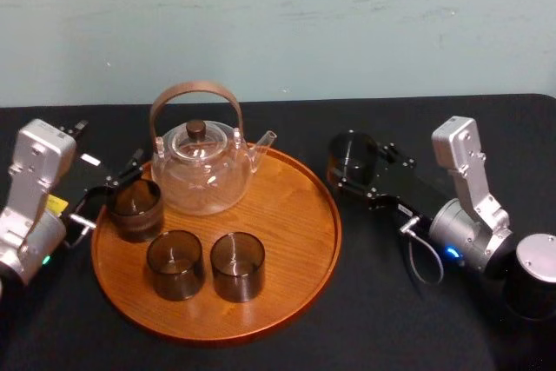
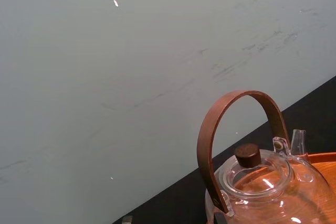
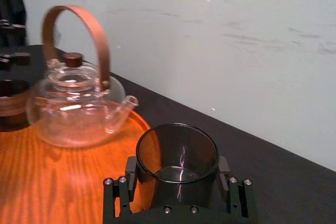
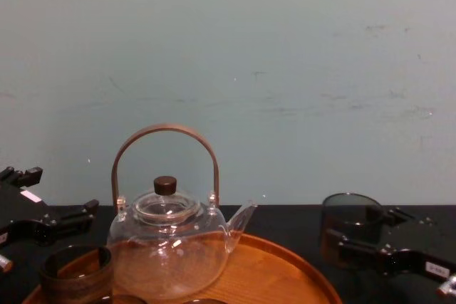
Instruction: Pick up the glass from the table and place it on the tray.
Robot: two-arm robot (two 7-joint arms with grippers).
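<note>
**Glass** point(image 1: 352, 158): dark-tinted, upright, just beside the right rim of the tray point(image 1: 300, 241), over the black counter point(image 1: 382, 301).

**Right end effector** point(image 3: 178, 182): jaws clamped on the glass from both sides. The glass is probably lifted slightly, though that is hard to judge.

**Left end effector** point(image 1: 117, 184): idle at the tray's left rim. Its grip state is open.

**Step in hand:** carrying the glass to the tray.

**Next move:** travel left over the rim, lower onto bare wood clear of the teapot point(image 1: 201, 167) and cups point(image 1: 237, 265), then release.
</note>
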